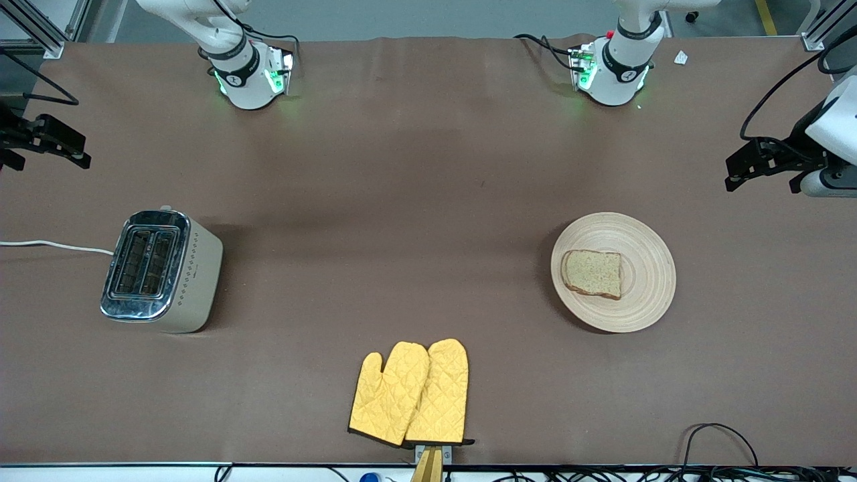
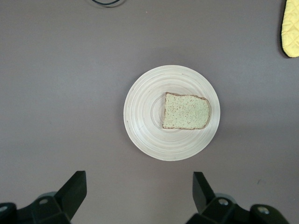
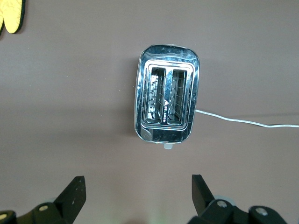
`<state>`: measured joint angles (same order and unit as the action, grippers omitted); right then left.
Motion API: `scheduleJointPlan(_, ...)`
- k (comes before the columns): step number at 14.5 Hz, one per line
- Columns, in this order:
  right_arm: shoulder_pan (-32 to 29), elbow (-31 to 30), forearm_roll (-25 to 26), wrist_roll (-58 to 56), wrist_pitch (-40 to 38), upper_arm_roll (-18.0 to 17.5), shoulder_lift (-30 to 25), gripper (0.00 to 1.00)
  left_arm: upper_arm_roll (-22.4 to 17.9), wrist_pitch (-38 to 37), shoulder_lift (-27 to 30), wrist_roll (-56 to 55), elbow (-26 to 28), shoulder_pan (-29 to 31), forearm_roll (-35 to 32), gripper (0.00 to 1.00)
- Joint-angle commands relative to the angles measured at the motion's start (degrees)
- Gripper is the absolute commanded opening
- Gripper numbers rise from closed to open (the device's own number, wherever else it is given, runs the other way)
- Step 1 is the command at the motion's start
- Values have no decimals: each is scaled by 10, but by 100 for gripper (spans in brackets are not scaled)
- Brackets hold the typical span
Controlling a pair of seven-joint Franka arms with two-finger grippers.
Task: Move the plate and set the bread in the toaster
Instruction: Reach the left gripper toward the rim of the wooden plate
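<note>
Bread (image 1: 594, 272), brown speckled slice, sitting on round pale-wood plate (image 1: 643, 294) twd left arm's end. Left gripper (image 2: 138, 193) hanging above, fingers wide, empty; should be pinching plate's rim. Right gripper (image 3: 138, 196) waiting wide, empty, over cream chrome-top toaster (image 3: 167, 100).

Two yellow quilted oven mitts (image 1: 410, 393) lie side by side, overlapping, near the brown table's (image 1: 428, 167) front-camera edge.

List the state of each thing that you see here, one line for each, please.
toaster: upright, both slots empty, cord attached.
bread: flat on the plate, not gripped.
plate: flat on the table, toward the left arm's end.
oven mitts: two, flat, overlapping.
left gripper: open, holding nothing, above the plate.
right gripper: open, holding nothing, above the toaster.
</note>
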<state>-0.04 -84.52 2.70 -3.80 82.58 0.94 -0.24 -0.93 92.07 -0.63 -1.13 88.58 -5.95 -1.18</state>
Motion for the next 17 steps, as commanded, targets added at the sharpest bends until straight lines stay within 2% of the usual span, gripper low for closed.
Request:
scheduleJointPlan(1,-1,6,7,1,-2,0,1,100,3,-11,-9,-7,-20,2,-9,100)
scheduleJointPlan(10,-1,6,7,2,-2,0,3,100,1,-12,-25,2,-13,18,-2,100)
scheduleJointPlan(12,-1,6,6,2,-1,-1,3,100,2,-16,-35,6,-10,51,7,100)
scheduleJointPlan(17,-1,6,5,2,-2,-1,3,100,2,-19,-138,156,-2,174,175,100)
